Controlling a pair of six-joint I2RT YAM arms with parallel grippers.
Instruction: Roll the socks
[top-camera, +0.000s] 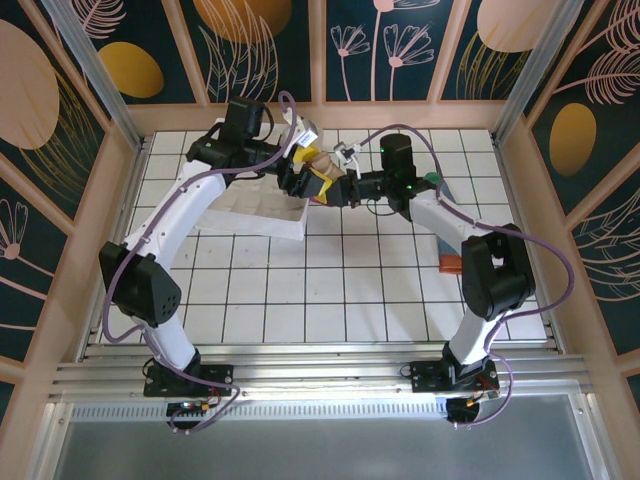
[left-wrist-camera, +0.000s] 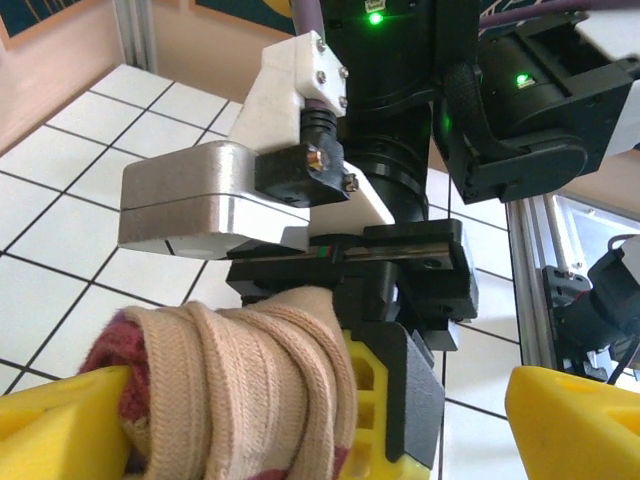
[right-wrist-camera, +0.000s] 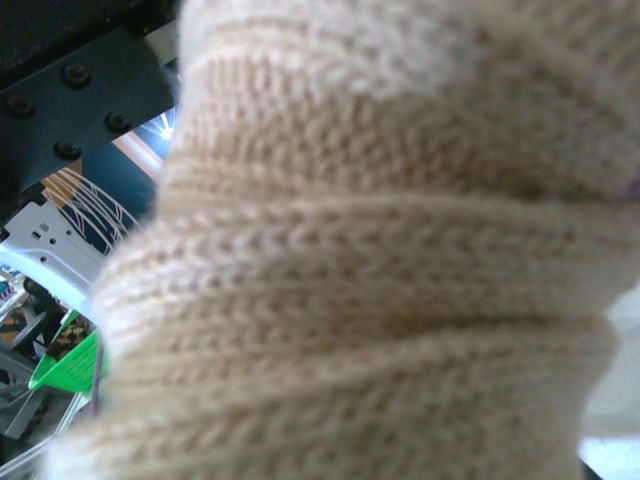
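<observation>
Right now my left end effector (left-wrist-camera: 318, 428) stands spread wide, its yellow fingers (left-wrist-camera: 60, 425) flanking the beige sock (left-wrist-camera: 240, 385); the finger at the lower left of my wrist view touches the roll. My right end effector (top-camera: 327, 190) is pinching that sock, which is wound into a thick ribbed bundle with a dark red patch at one end. Its knit sits close against my right wrist camera. From above, both arms meet over the far middle of the white tiled surface (top-camera: 350, 280), just beside a white tray (top-camera: 262, 215).
</observation>
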